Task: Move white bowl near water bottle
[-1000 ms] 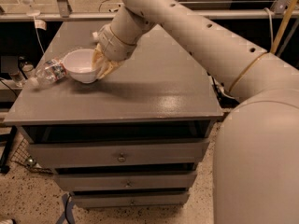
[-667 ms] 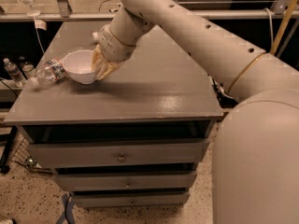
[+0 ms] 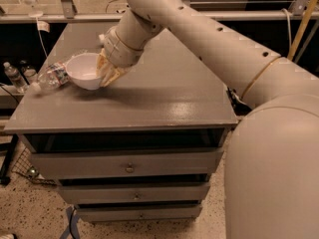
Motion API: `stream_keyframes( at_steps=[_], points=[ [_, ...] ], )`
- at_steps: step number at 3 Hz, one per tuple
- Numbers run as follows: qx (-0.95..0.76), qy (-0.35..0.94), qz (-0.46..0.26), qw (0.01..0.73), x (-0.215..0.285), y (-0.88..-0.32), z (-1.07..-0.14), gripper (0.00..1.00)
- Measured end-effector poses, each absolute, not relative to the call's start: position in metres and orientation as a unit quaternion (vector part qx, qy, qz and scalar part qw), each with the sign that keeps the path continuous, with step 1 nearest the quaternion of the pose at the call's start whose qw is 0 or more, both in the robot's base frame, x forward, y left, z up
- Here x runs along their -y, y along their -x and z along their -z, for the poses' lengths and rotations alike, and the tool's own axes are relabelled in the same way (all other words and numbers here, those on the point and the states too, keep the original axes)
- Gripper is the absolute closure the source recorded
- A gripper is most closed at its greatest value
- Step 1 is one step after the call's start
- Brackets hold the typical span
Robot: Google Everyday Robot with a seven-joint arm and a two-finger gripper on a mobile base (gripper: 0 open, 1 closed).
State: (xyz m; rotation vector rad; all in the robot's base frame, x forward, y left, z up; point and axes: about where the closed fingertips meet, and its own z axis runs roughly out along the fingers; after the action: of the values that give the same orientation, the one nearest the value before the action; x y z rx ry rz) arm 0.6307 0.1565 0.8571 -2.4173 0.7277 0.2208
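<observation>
Clearly the gripper (image 3: pixel 105 72) is opening at the 3 o'clock rim of the white bowl (image 3: pixel 83 71), at the table's (image 3: pixel 164 98) 10 o'clock. The water bottle (image 3: pixel 50 76) lies just beside it at 9 o'clock, along the left edge; bare top spreads toward 4 o'clock
</observation>
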Motion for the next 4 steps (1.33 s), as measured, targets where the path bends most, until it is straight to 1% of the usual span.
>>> stream_keyframes(
  at_steps=[1,2,4],
  points=[
    [-0.273,0.911,-0.085,0.298,-0.1584,-0.6301,-0.8548,0.07],
    [-0.272,0.911,-0.086,0.297,-0.1597,-0.6297,-0.8532,0.00],
    [-0.269,0.908,-0.088,0.310,-0.1607,-0.6298,-0.8579,0.00]
  ],
)
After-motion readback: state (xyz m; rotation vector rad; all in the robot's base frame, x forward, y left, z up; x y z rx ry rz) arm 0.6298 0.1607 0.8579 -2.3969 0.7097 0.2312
